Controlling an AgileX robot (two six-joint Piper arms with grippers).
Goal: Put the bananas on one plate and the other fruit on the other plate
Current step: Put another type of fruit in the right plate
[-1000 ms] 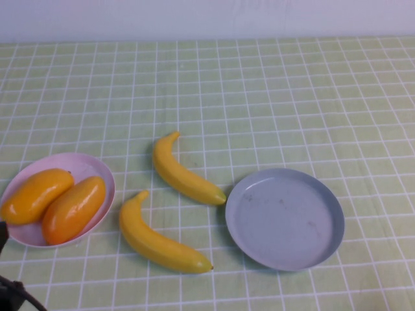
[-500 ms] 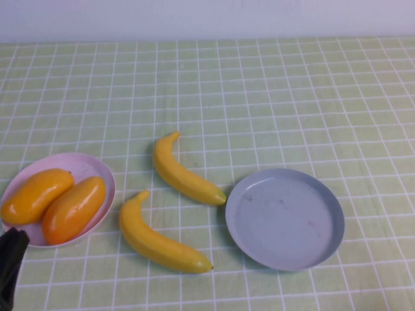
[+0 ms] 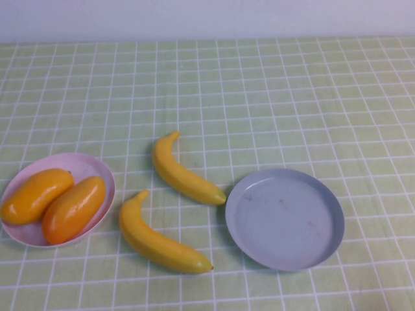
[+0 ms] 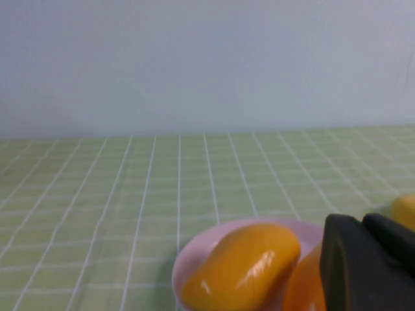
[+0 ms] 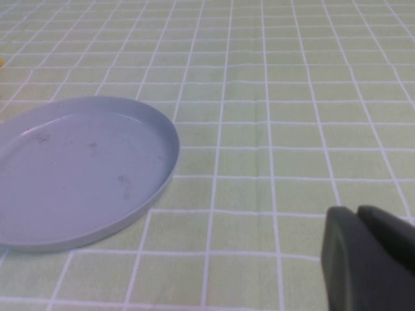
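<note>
Two orange mango-like fruits [image 3: 35, 194] [image 3: 74, 208] lie side by side on the pale pink plate [image 3: 91, 165] at the left. Two yellow bananas [image 3: 185, 175] [image 3: 159, 240] lie on the cloth between the plates. The grey-blue plate [image 3: 285, 217] at the right holds nothing. Neither gripper shows in the high view. My left gripper [image 4: 363, 223] is shut, empty, raised near the pink plate [image 4: 194, 249] and its fruit [image 4: 243, 269]. My right gripper [image 5: 360, 214] is shut, empty, above the cloth near the grey-blue plate [image 5: 84, 168].
A green checked cloth [image 3: 259, 97] covers the table up to a pale wall [image 3: 207, 16] at the back. The far half of the cloth bears nothing.
The left arm's dark tip, seen at the lower left edge of the high view earlier, has drawn back out of that view. Fruit and plates have not moved.
</note>
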